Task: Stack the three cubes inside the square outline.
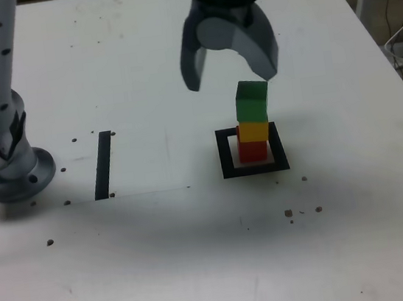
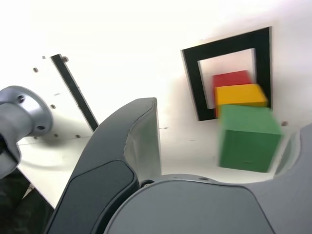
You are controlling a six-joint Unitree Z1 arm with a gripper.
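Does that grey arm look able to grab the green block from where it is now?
Probably yes: the gripper stands open above and near the green block, which tops the stack with nothing over it. It may need to line up first.

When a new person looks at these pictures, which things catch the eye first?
First, probably the bright stack within the black square outline: green cube on top, yellow cube in the middle, red cube at the bottom. Next comes the dark gripper, open above the stack in the exterior view. The black strip stands out toward that view's left.
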